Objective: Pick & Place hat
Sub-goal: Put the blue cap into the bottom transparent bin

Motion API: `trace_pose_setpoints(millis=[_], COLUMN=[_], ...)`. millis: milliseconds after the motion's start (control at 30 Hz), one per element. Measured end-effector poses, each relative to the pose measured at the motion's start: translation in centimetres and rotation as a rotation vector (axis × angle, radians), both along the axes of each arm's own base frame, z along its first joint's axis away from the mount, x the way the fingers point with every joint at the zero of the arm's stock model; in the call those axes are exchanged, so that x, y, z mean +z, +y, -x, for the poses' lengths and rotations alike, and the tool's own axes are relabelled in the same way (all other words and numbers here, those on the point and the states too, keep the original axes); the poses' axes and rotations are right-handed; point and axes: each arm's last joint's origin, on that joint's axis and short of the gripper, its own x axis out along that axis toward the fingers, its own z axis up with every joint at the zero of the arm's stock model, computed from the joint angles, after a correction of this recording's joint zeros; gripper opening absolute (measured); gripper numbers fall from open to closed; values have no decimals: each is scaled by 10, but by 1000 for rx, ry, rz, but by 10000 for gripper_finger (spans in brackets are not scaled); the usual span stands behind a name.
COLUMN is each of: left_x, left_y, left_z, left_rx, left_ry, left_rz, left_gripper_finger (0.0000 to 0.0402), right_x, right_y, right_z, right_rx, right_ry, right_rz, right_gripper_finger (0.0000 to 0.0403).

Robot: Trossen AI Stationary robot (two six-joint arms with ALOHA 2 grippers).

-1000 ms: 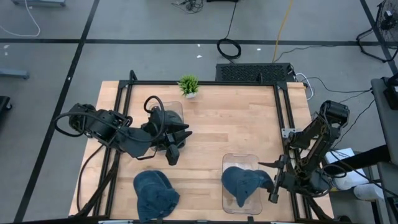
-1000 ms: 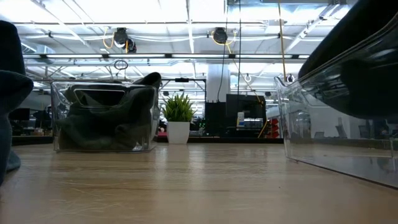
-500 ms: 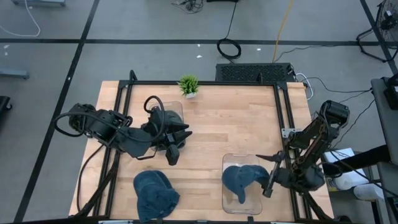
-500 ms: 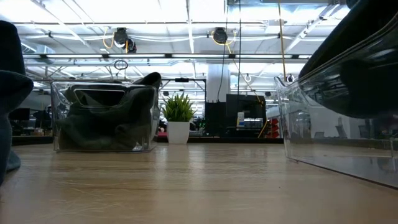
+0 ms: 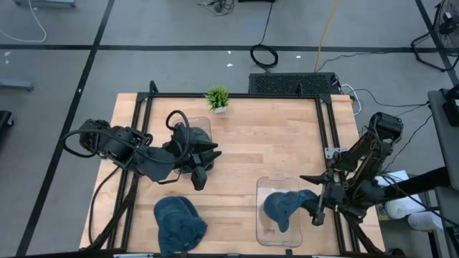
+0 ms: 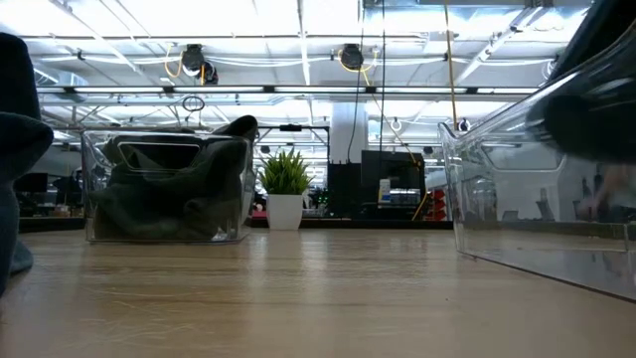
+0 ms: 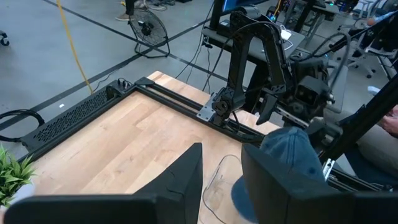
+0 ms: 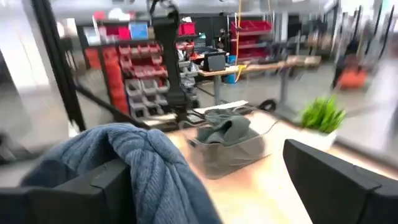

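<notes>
A blue hat [image 5: 282, 208] hangs over a clear box [image 5: 267, 235] at the table's near right. Its right part reaches up to my right gripper [image 5: 316, 200], which stands open at the box's right side; in the right wrist view the hat [image 8: 143, 155] shows at one finger. A second blue hat [image 5: 179, 222] rests on the table at the near left. Behind it, a clear box [image 6: 164, 189] holds a dark grey hat [image 6: 169, 199]. My left gripper [image 5: 206, 169] hangs open beside that box, with nothing between its fingers [image 7: 180, 177]. My right gripper is open, and the blue hat's cloth [image 8: 158, 180] lies against the inner side of one finger [image 8: 93, 193] and bulges above it. The fingers come level from the table's right. The cloth hangs on that finger.
A small potted plant [image 5: 217, 98] stands at the table's far edge. Black rails [image 5: 326, 136] run along the left and right sides. Bare wood [image 5: 265, 143] lies between the two boxes. Beyond the right edge, the room holds stands and cables.
My right gripper has opened, risen a little and rolled at the near-right box. The blue hat still hangs at the gripper's finger over the box, while its right part has been drawn toward the gripper.
</notes>
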Motion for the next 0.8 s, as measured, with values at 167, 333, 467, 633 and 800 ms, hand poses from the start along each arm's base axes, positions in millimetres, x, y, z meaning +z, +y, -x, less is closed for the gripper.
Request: trace_pose_setpoints(millis=[167,333,467,633,800], left_x=[0,0,0,0,0], left_y=[0,0,0,0,0], left_z=[0,0,0,0,0], left_rx=[-1,0,0,0,0], left_ry=[0,0,0,0,0], left_rz=[0,0,0,0,0], left_gripper_finger=[120,120,120,120,120], right_x=[-22,-41,-40,-45,-70], right_y=[9,11,11,14,4], right_z=[-8,-14,-16,-18,-31], right_rx=[-14,21,41,173,209], right_ry=[141,182,93,31,132], right_rz=[351,478,259,82,15], right_gripper_finger=[334,334,334,334,334])
